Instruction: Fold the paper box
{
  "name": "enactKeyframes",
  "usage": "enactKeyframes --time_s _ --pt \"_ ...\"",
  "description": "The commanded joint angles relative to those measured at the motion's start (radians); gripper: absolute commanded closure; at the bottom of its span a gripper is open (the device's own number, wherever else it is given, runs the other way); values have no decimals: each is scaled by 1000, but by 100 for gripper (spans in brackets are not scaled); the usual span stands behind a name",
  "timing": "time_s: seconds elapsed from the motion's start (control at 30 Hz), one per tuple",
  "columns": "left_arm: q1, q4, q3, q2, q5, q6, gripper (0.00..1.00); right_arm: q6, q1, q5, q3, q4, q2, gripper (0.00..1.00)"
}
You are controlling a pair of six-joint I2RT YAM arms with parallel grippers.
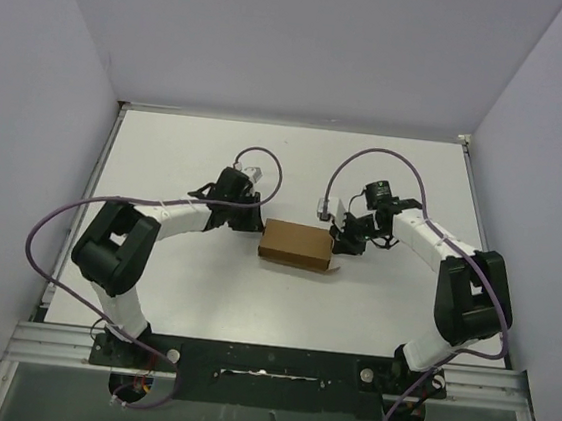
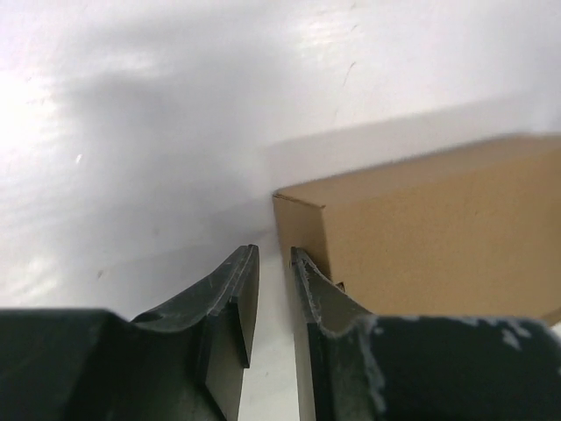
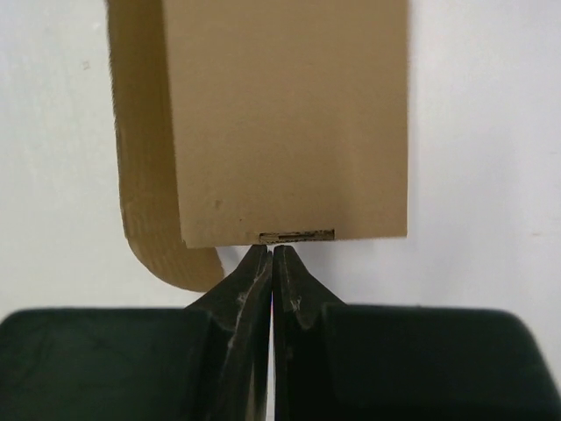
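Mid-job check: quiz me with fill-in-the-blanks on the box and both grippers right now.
The paper box is plain ____ cardboard. The right gripper has its fingers ____, tips at the box's edge. The narrow gap in the left gripper holds ____. In the right wrist view, a curved flap sticks out on the box's ____ side.
Missing words: brown; shut; nothing; left.

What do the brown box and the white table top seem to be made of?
The paper box: thin brown cardboard, matte; fine ribbing shows on its curved flap. The table: a smooth white top, perhaps laminate or painted board; the soft sheen in the left wrist view suggests a slight gloss.
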Motion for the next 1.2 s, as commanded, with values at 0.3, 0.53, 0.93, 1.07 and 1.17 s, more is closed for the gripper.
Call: enactKeyframes --time_s 0.3,0.53,0.93,1.07,1.17 --pt "0 -120 405 219 166 139 74 -97 -4 -110 -103 -102 -170 99" --pt "61 -145 310 37 95 163 57 -218 -30 -209 -128 -180 -269 89" --pt "48 350 -349 -414 133 -293 19 -583 60 -318 -259 -210 -456 42" --pt "-52 480 -460 -452 -18 -501 9 -641 117 -286 -272 -218 -446 43" --pt "-135 445 -448 -453 -155 -629 3 -669 145 -244 -271 -231 -420 48"
